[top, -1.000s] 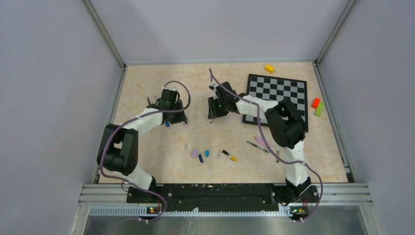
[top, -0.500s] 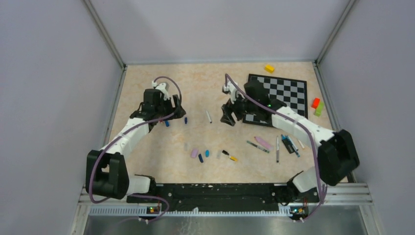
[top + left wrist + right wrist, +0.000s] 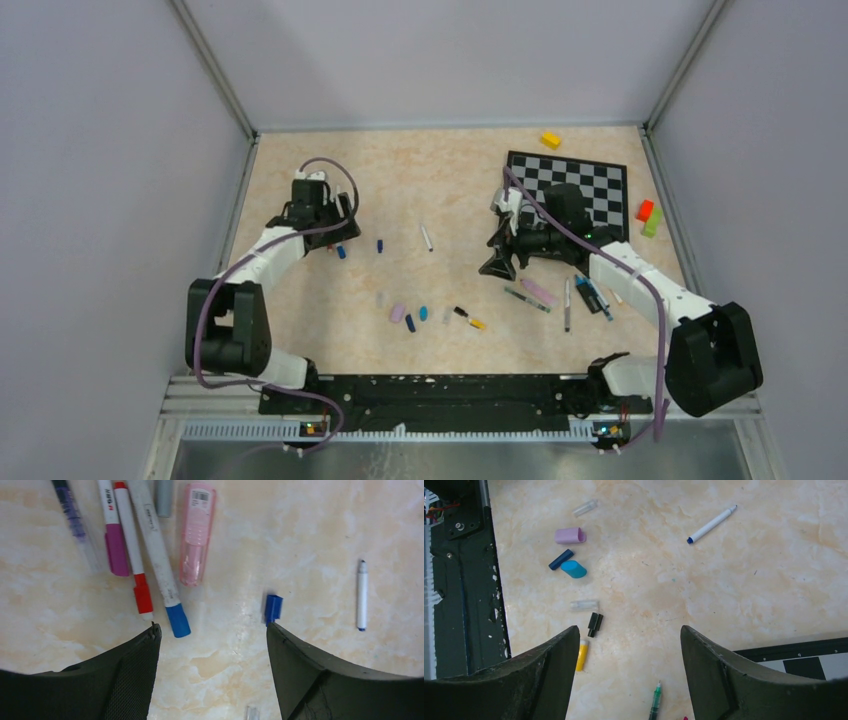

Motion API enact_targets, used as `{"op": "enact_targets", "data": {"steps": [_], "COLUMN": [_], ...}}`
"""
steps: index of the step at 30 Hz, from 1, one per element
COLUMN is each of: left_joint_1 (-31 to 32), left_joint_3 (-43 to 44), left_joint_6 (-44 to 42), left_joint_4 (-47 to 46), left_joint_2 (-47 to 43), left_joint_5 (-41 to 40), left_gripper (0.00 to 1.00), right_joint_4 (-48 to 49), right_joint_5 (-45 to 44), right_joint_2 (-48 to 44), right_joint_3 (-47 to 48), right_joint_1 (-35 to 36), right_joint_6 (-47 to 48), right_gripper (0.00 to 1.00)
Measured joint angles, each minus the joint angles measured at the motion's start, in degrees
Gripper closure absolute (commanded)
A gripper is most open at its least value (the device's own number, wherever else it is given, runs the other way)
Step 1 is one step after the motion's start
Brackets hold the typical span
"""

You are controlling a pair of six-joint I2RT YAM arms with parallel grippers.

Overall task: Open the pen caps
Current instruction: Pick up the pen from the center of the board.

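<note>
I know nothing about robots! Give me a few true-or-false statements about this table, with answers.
1. The left arm's fingers and the right arm's fingers are open and empty. True.
2. The small yellow block sits on the black-and-white checkered board. False: it lies on the table beyond the board.
3. A lilac plastic cap lies beside a navy cap and a light blue cap. True.
4. The right arm grips the thin white pen. False: the pen lies loose on the table.

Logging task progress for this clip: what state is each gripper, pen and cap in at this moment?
left gripper: open, empty
right gripper: open, empty
white pen: uncapped, lying flat
blue cap: off, lying loose
blue-capped pen: cap on
lilac cap: loose, on its side
black cap: loose
</note>
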State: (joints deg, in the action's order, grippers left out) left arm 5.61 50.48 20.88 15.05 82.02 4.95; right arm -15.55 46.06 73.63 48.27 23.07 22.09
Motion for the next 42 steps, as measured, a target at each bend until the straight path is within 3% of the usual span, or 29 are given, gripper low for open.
{"op": "enact_targets", "data": {"steps": [5,12,19,37,42], "left_joint_1": [-0.02,-0.02,0.00,0.00,0.00], "left_joint_3": [4.74,9.38,12.81,14.25,14.25], "left_joint_6": [1.57,1.95,1.64,0.37,0.35], "left_joint_4": [4.74,9.03,10.80,12.41,12.50], "left_joint_2": [5.05,11.21,15.43,20.37,20.70], "left_joint_5": [-6.40,-9.38,-9.81,-11.87,-12.07], "left_gripper": [0.24,0.49,0.60,0.69,0.77], "right_joint_4": [1.22,1.25,1.25,1.20,1.20], "right_joint_5": [1.70,2.05,2.05,2.05,2.08], "right_joint_2": [-0.90,-0.87,-0.90,-0.83,-0.83], "right_joint_3": [-0.26,-0.28,-0.28,-0.28,-0.28], "right_joint_1": [-0.61,-0.63,-0.63,-0.72,-0.72], "right_joint_6": [0.02,0.22,0.44,0.92,0.92], "right_gripper": [0.29,0.29,0.29,0.29,0.29]}}
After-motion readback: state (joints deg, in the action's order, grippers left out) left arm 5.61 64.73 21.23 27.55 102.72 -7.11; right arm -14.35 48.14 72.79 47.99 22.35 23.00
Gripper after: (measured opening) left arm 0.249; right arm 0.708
